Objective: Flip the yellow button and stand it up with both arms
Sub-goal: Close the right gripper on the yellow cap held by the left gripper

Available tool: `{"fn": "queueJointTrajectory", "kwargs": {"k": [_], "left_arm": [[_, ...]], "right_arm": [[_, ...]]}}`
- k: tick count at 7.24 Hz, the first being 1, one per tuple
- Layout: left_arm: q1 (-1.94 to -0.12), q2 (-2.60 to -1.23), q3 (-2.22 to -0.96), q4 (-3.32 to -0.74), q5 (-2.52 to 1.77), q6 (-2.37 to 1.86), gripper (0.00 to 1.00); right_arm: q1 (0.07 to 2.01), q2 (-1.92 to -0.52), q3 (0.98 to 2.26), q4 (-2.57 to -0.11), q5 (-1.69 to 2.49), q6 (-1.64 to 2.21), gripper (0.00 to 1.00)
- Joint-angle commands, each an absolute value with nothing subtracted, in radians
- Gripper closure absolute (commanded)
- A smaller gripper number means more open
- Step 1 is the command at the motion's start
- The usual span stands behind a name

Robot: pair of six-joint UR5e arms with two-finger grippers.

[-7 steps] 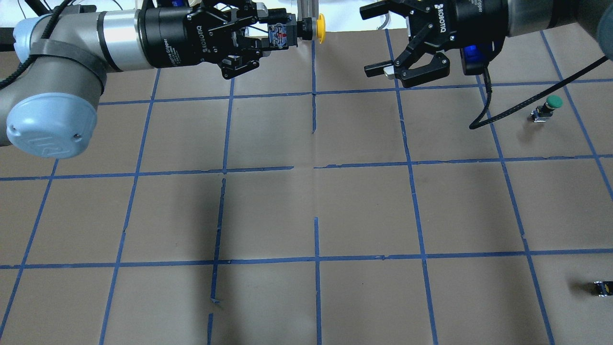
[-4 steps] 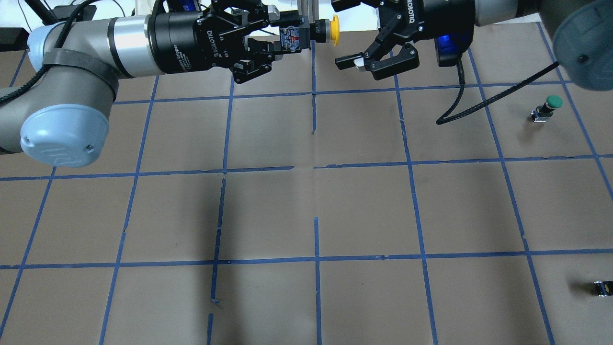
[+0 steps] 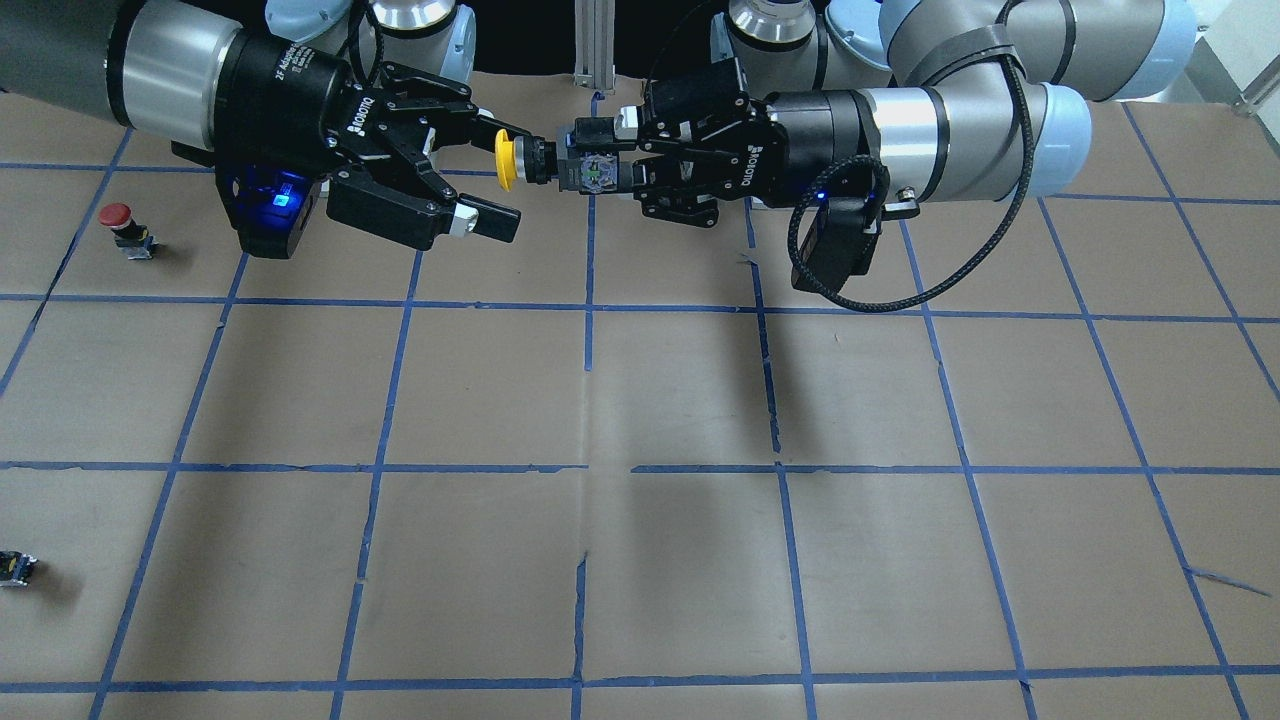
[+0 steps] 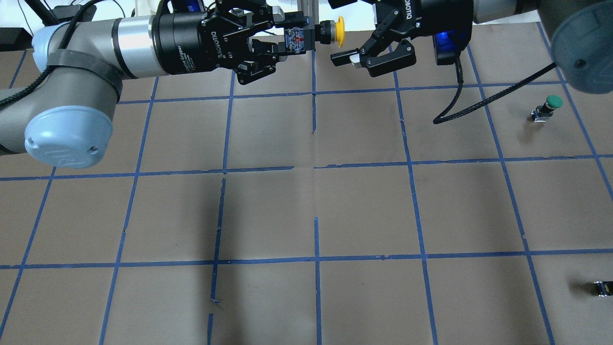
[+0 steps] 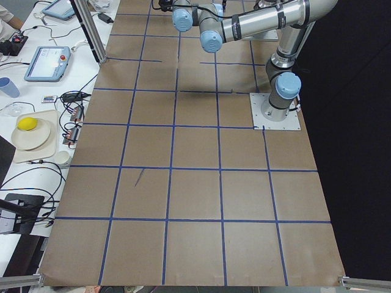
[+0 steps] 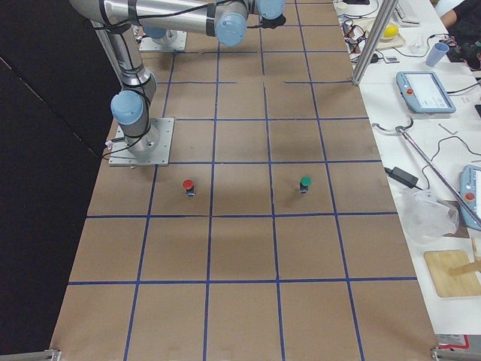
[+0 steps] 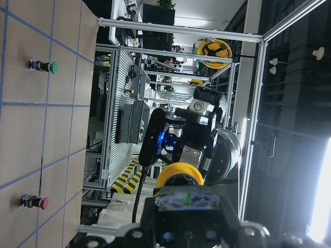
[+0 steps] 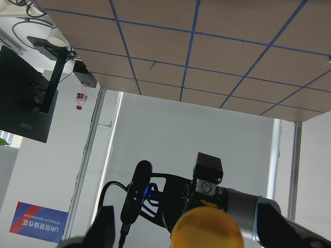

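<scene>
Yellow button (image 4: 326, 31): top centre of overhead view, held level in the air, cap toward the right gripper.
Left gripper (image 4: 298, 38): pinching the contact block.
Right gripper (image 4: 338, 31): spread wide either side of the cap.
Handover: centre on the black neck; clamp firmly before the left lets go.

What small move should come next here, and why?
Probably shut the right gripper on the cap. The left gripper holds the yellow button level by its contact block, cap pointing outward. The cap sits between the right gripper's open fingers, untouched.
</scene>
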State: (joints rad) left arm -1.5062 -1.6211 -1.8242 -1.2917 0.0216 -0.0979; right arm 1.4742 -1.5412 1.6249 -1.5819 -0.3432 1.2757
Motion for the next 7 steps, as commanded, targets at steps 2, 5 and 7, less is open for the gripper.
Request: {"fn": "queueJointTrajectory", "kwargs": {"k": [2,5,7], "left_arm": [[-1.506,-1.62,-1.824,-1.292,-0.009,-0.098,0.89],[-1.505,-1.621,-1.819,-1.293,-0.009,-0.1,0.89],[-1.505,-1.621,-1.822,-1.293,-0.005,-0.1,0.89]], "right_arm": [[1.473,-1.568,1.628,-1.548,-0.344,1.276,0.08],[1.47,-1.566,1.629,-1.548,-0.344,1.276,0.56],[1.468,-1.569,1.628,-1.548,-0.344,1.275,0.69]]}}
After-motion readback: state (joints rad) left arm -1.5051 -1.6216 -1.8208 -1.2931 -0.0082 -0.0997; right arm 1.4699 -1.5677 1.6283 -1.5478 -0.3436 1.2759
